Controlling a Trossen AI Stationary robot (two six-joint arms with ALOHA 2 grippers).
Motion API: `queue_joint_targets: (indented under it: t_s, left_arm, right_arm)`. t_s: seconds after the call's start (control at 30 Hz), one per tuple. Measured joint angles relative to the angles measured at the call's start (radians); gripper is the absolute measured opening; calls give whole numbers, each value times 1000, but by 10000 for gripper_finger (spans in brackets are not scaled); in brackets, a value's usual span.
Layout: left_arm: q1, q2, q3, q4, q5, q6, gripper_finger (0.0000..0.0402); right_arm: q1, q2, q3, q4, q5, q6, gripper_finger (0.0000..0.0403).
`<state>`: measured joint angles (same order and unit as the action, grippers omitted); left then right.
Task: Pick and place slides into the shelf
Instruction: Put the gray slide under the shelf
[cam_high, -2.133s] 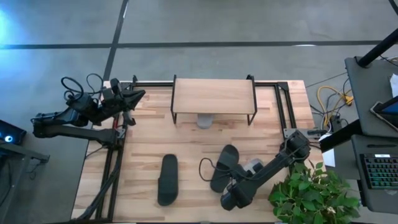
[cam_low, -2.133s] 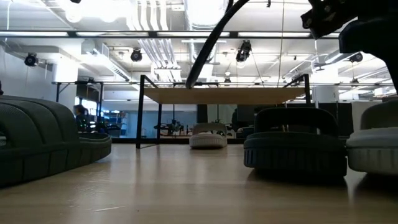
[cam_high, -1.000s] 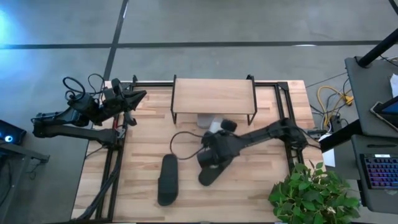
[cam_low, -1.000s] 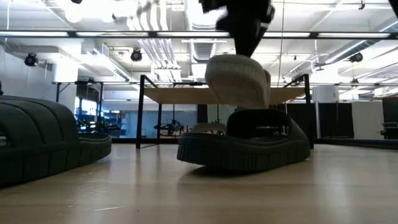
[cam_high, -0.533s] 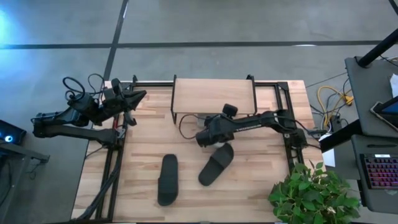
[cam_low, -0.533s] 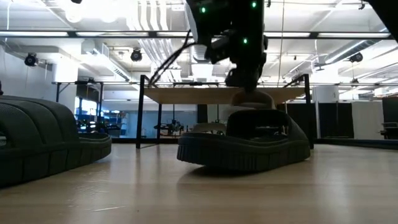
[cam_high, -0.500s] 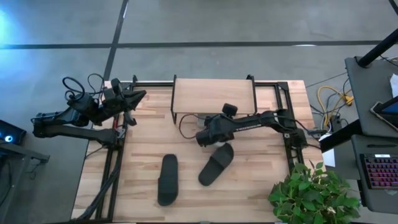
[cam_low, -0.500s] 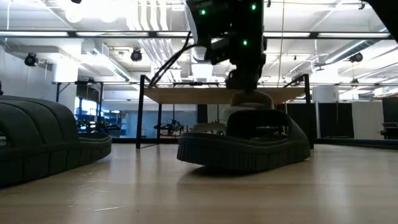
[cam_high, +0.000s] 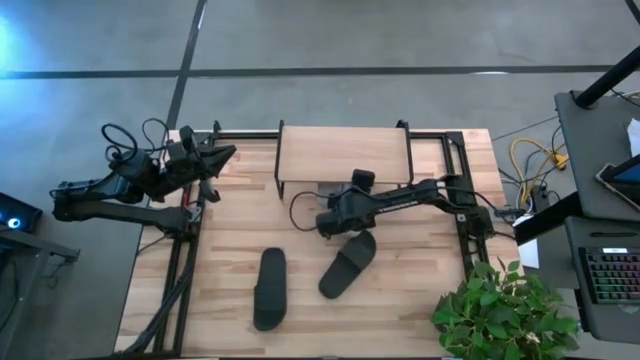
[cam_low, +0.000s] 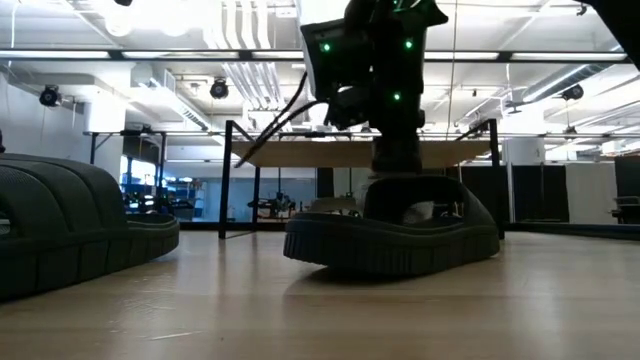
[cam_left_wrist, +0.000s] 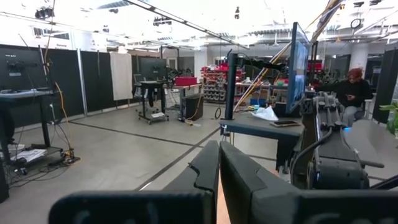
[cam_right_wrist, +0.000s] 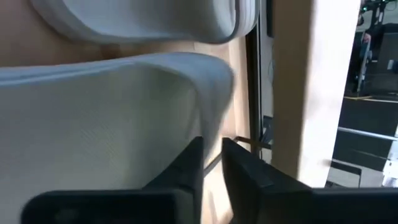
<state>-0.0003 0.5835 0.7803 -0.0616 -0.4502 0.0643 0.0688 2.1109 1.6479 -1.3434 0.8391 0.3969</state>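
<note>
Just in front of the shelf (cam_high: 344, 153), at its open front edge, the right gripper (cam_high: 335, 205) reaches in from the right side of the table with its arm stretched low across the wood. In the right wrist view its two dark fingers (cam_right_wrist: 186, 171) stand nearly together, a thin gap between them, pinched on the wide strap of a light grey slide (cam_right_wrist: 112, 118) that fills most of that picture. Beyond the fingers a second light grey slide (cam_right_wrist: 149, 22) lies on the tabletop, close to the held one, with the pale edge of the shelf board and a thin black leg running alongside. From above, only a small pale patch of grey slide (cam_high: 328, 190) shows at the shelf's front edge, just beside the gripper; the rest is hidden by the board and the arm, so how far under the shelf the slides sit cannot be told.

Just in front of the right gripper, on the side away from the shelf, a black slide (cam_high: 347, 265) lies at an angle on the table, close to the gripper but apart from it. In the low view this black slide (cam_low: 395, 235) sits in front of the gripper's body. Farther from the gripper, towards the left arm, another black slide (cam_high: 269, 288) lies by itself.

The left gripper (cam_high: 212, 158) waits at the table's far left edge, well apart from all the slides, its fingers (cam_left_wrist: 214, 174) pressed together on nothing.
</note>
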Motion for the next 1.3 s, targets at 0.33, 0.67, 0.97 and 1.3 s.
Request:
queue_joint_targets:
  t_s: [0.33, 0.67, 0.97, 1.3]
  left_arm:
    - [0, 0, 0, 1, 0, 0, 0]
    - [0, 6, 0, 0, 0, 0, 0]
    - [0, 26, 0, 1, 0, 0, 0]
    - [0, 38, 0, 1, 0, 0, 0]
  right_arm:
    - [15, -6, 20, -38, -16, 74, 167]
    - [42, -62, 153, 98, -638, 199, 167]
    - [52, -64, 91, 177, -812, 202, 72]
    - [50, -63, -27, 306, -747, 256, 12]
